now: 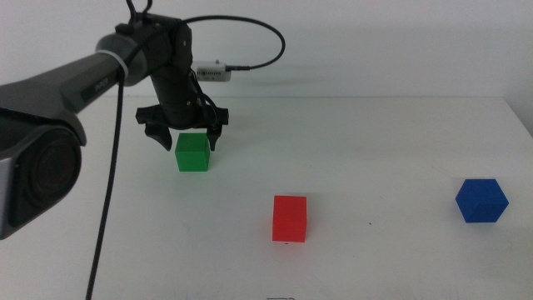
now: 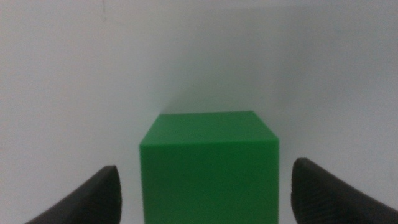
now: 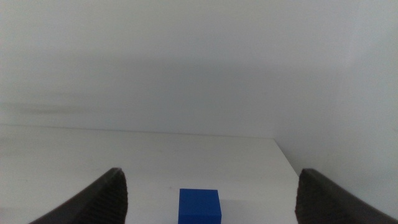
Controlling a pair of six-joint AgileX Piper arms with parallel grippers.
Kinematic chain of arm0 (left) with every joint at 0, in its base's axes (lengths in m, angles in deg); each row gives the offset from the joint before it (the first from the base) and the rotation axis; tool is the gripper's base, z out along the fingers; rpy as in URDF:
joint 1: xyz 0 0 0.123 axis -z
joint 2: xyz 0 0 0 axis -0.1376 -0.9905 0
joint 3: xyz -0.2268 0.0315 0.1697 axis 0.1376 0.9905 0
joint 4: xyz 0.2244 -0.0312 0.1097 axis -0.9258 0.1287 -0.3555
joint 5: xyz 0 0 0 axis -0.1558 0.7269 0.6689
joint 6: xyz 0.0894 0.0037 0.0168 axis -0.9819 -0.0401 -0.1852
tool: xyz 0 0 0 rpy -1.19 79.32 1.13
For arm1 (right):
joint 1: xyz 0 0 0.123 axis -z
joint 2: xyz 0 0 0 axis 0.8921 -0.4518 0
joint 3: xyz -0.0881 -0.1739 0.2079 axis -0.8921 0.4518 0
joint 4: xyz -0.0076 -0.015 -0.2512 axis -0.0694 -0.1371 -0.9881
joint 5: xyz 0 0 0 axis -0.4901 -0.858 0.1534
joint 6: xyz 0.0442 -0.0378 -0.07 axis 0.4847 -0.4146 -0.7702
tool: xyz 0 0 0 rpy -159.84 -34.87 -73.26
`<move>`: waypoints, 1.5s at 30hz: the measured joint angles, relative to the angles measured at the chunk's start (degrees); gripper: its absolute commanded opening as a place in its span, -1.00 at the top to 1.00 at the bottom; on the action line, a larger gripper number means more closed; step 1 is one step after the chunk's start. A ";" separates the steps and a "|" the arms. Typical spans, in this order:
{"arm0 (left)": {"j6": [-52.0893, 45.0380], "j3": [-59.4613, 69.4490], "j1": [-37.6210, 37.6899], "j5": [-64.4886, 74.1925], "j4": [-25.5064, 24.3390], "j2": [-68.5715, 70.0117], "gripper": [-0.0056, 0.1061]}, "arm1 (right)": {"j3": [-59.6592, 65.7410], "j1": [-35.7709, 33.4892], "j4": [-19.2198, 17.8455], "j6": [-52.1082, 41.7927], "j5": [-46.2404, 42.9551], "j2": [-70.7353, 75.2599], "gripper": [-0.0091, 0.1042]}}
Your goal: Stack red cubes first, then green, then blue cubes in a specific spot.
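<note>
The green cube [image 1: 192, 152] rests on the white table at the left, and fills the lower centre of the left wrist view [image 2: 209, 165]. My left gripper [image 1: 185, 133] hovers just behind and above it, open, one jaw to each side of the cube without touching. The red cube [image 1: 289, 218] sits alone near the table's middle front. Far to the right lies the blue cube [image 1: 481, 201], also seen ahead of my right gripper [image 3: 205, 208] as a blue cube [image 3: 199, 206]. The right gripper is open and out of the middle view.
The left arm [image 1: 67, 83] reaches in from the left with a black cable looping above it. A small white box [image 1: 212, 72] is mounted on the left arm near the wrist. The table's right edge [image 1: 520, 117] runs near the blue cube.
</note>
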 measured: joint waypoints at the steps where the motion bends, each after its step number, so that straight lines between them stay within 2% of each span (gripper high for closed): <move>1: 0.00 0.00 0.00 -0.23 0.00 -0.38 -0.77 | 0.00 0.00 0.00 0.00 0.00 0.00 -0.42; 6: 0.00 0.00 0.00 -0.75 0.40 -1.32 -0.71 | 0.00 0.00 0.00 0.00 0.00 0.00 -0.42; 17: 0.52 -0.16 0.00 -1.42 0.40 -1.59 0.17 | 0.00 0.00 0.00 0.00 0.00 0.00 -0.42; 25: 1.74 -0.53 0.00 -1.01 0.40 -1.71 0.48 | 0.00 0.00 0.00 0.00 0.00 0.00 -0.42; 30: 1.69 -0.53 0.19 -0.45 0.40 0.00 0.48 | 0.00 0.00 0.00 0.00 0.00 0.00 -0.42; 36: 2.68 2.01 3.56 0.98 -3.02 6.87 0.48 | 0.00 0.00 0.00 0.00 0.00 0.00 -0.42; 40: 7.26 8.25 7.30 -0.27 -6.03 14.52 0.48 | 0.00 0.00 0.00 0.00 0.00 0.00 -0.42; 45: 12.56 14.33 10.32 -0.53 -6.60 22.30 0.48 | 0.00 0.00 0.00 0.00 0.00 0.00 -0.42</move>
